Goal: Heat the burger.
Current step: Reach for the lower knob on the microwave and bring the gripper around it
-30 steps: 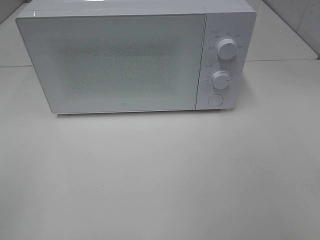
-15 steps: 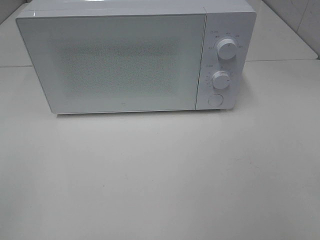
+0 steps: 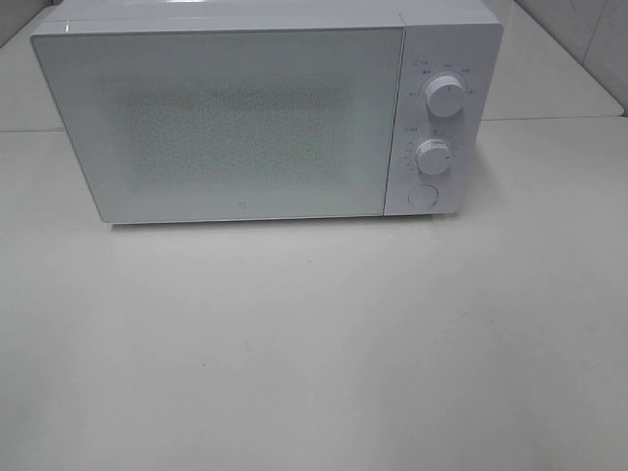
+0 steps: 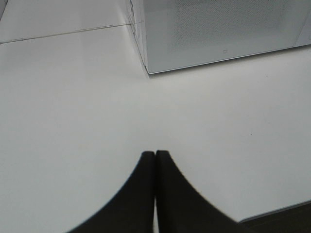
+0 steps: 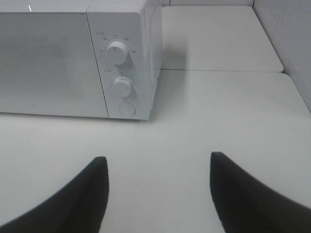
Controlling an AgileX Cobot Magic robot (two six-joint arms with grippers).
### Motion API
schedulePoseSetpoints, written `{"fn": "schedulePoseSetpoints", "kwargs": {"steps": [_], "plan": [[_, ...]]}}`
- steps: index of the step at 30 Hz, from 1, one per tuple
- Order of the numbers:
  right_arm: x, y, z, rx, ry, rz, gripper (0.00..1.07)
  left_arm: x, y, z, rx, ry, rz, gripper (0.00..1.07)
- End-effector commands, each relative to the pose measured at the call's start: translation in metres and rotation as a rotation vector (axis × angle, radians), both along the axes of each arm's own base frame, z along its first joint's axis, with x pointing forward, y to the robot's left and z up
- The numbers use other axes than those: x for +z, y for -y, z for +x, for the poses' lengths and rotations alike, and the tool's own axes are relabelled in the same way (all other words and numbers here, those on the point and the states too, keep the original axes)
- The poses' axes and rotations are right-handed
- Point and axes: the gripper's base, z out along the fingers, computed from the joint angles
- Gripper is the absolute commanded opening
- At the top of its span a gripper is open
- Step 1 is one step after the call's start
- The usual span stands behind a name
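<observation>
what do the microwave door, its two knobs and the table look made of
White microwave door: likely glass, glossy, with dotted mesh showing behind it. Round white upper knob and lower knob: seemingly smooth plastic. Off-white table: smooth, faintly reflective, perhaps laminate.

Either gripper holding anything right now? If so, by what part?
Nothing held. Left gripper shut with nothing between its jaws; right gripper open and empty.

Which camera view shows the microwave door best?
The exterior high view: the whole microwave door is visible. The left wrist view shows only one lower corner; the right wrist view only the part beside the control panel.
</observation>
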Motion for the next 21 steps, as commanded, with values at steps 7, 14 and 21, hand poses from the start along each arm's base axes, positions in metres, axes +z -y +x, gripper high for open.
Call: {"fn": "schedulePoseSetpoints", "kwargs": {"steps": [7,14,21], "plan": [[0.015,-0.006,0.049,-0.009,0.072,0.004,0.58,0.000,-0.001,-0.002,0.002,0.037,-0.010,0.00],[0.013,-0.012,0.086,-0.007,0.041,0.000,0.58,0.000,-0.001,-0.002,0.002,0.037,-0.010,0.00],[0.007,-0.016,0.118,-0.005,0.022,-0.003,0.58,0.000,-0.001,-0.002,0.002,0.037,-0.010,0.00]]}}
